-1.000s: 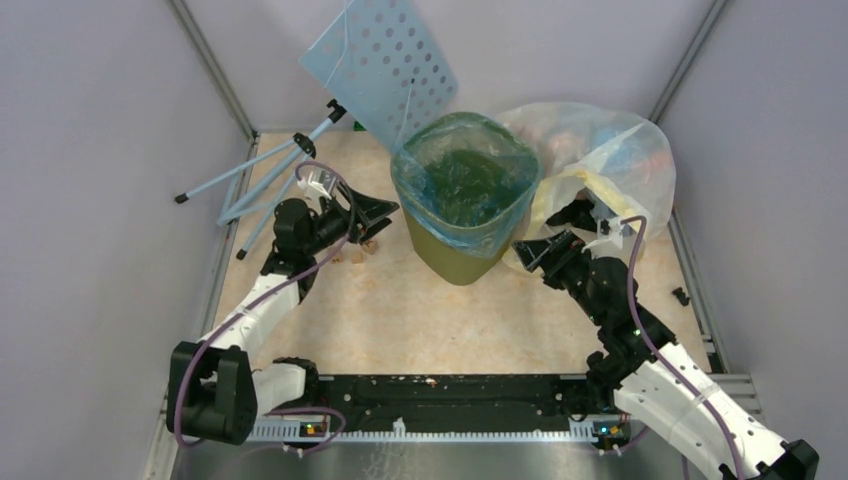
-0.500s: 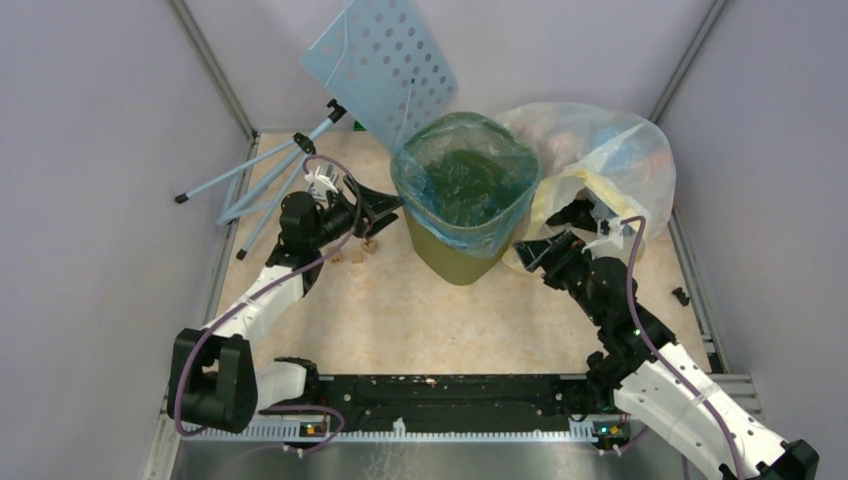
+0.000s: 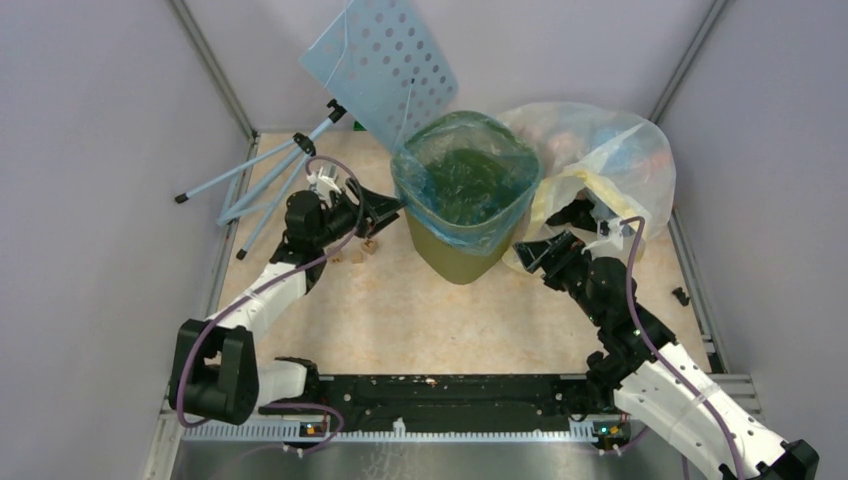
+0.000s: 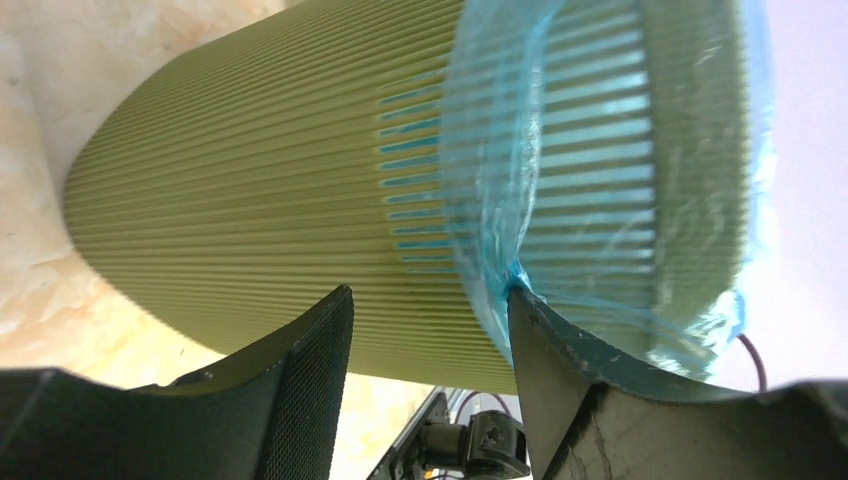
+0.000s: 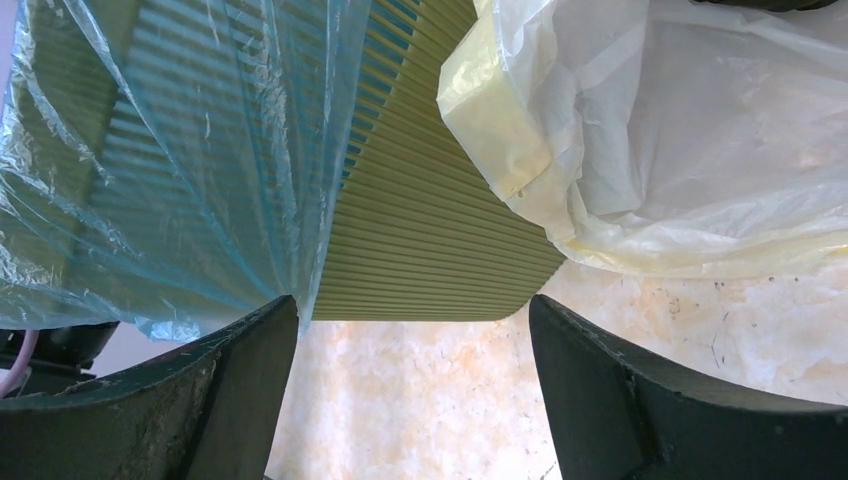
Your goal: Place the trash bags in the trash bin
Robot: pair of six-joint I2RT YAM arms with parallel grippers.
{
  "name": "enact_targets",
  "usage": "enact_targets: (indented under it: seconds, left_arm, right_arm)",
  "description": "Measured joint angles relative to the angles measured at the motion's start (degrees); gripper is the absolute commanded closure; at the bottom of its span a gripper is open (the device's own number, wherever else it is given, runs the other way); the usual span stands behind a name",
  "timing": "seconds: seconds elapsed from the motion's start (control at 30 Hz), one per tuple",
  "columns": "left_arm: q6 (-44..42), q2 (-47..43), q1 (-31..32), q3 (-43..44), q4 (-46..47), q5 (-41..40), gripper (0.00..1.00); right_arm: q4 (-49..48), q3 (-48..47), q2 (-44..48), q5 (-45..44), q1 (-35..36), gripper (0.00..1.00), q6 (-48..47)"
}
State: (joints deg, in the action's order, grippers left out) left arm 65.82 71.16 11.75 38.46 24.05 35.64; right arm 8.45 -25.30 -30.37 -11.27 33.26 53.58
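1. Plastic of the trash bag (image 3: 408, 190) is thin, crinkly and translucent light blue. You see it lining the trash bin (image 3: 455, 255), its mouth folded out over the rim and hanging as a skirt down the upper wall.
2. The trash bin is olive green with finely ribbed sides and tapers toward its base. It stands upright on the desk (image 3: 400, 310), and inside it you see the bag's plastic.
3. Your left end effector (image 3: 390, 215) sits at the bin's left wall with its fingers apart. In the left wrist view, one fingertip touches the skirt's lower hem.
4. Your right end effector (image 3: 540, 232) has its fingers spread wide near the bin's lower right side.
5. A clear yellowish bag (image 3: 610, 160) stuffed with colourful items rests against the bin's right side.
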Motion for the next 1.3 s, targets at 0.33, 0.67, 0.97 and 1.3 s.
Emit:
enact_targets:
  seconds: [0.33,0.67,0.97,1.3]
  left_arm:
    - [-3.2,4.9,0.3,-5.4,0.1,-2.7,0.39]
    - [-6.5,-2.8,0.3,-6.0,-3.6,-4.4,0.22]
    - [-2.4,-5.9,0.4,-6.6,2.4,-0.6,0.25]
    - [-1.6,2.6,0.4,-4.7,5.2,0.1,0.37]
  right_arm:
    - [1.0,-1.3,-1.0,-0.7,0.0,0.22,-1.3]
    - [1.8,-10.8,-7.5,-0.2,0.0,0.51,-6.1]
    - [-1.4,-11.2,-13.4,1.7,-1.7,0.63,-4.6]
    - [-4.6,-11.2,-14.9,3.9,-2.6,0.66,-3.5]
